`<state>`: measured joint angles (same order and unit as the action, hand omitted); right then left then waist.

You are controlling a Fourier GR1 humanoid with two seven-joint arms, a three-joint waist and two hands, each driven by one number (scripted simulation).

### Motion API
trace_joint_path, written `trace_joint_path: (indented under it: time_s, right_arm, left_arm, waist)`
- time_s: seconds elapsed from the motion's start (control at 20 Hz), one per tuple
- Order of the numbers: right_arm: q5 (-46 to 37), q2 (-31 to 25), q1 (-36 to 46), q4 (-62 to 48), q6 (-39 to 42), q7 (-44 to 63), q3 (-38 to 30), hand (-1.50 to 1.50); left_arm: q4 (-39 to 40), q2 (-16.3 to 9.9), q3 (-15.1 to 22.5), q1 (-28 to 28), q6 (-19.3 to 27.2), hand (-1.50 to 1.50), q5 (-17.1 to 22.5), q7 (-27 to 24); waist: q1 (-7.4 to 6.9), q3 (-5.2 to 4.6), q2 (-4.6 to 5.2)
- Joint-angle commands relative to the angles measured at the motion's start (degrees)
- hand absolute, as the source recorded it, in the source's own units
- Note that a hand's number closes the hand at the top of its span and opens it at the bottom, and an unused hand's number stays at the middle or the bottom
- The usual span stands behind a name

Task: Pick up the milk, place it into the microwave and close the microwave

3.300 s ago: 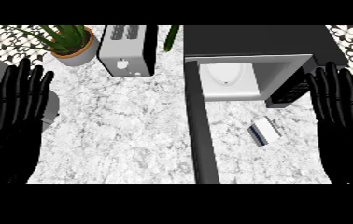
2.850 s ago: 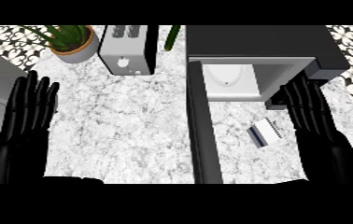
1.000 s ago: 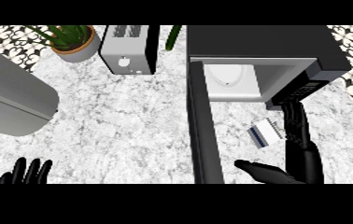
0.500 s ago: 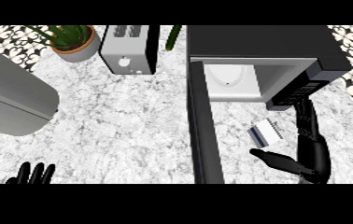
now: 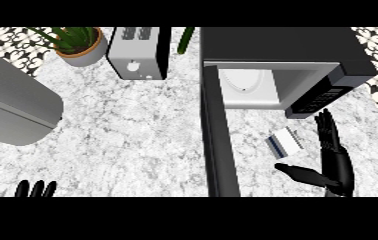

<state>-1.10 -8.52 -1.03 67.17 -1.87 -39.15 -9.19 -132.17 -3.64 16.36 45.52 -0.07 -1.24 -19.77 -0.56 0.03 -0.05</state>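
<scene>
The milk [image 5: 283, 142], a small white carton with a dark blue stripe, lies on its side on the marble counter in front of the microwave [image 5: 284, 59]. The microwave's door [image 5: 218, 139] stands open toward me, showing the white cavity and round plate [image 5: 244, 80]. My right hand [image 5: 334, 160] is open just right of the milk, fingers straight beside it and thumb below it, not touching the carton. Only the fingertips of my left hand [image 5: 37, 188] show at the lower left edge.
A silver toaster [image 5: 138, 52] and a potted plant [image 5: 77, 43] stand at the back left. A green bottle-like thing [image 5: 186, 39] is beside the microwave. A grey rounded appliance [image 5: 21, 109] fills the left edge.
My right hand came down from beside the microwave and closed in on the milk from the right, thumb spreading below it. My left hand dropped to the lower left edge.
</scene>
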Motion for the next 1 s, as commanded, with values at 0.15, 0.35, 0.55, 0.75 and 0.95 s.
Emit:
trace_joint_path:
  time_s: [0.15,0.35,0.55,0.75,0.95]
  right_arm:
    - [-0.7,-3.0,3.0,-10.9,2.4,-5.1,-1.8,-1.5]
    - [-1.2,-3.2,7.1,-19.9,0.8,-9.3,-3.7,-1.5]
    - [-2.3,-1.5,12.3,-31.4,-0.6,-14.7,-4.2,-1.5]
    - [-1.1,-6.0,13.4,-36.0,6.5,-16.8,-5.1,-1.5]
    - [-2.1,-2.6,13.7,-38.2,5.7,-19.1,-3.6,-1.5]
  left_arm:
    - [3.0,1.6,3.8,-0.8,2.0,-1.5,-3.0,-1.8]
    - [-2.7,-1.8,-0.4,-0.2,0.5,-1.5,1.5,2.7]
    - [2.0,-0.9,-1.3,-0.9,0.7,-1.5,2.1,-1.7]
    - [4.1,-1.3,-0.6,1.9,-0.4,-1.5,2.4,-5.8]
    - [1.4,-2.6,-0.6,3.8,-0.6,-1.5,2.6,-4.3]
  waist:
    - [0.07,0.0,-0.01]
    - [0.01,0.02,0.06]
    - [-0.27,0.04,0.15]
    - [-0.38,0.04,0.11]
    - [-0.24,0.02,0.03]
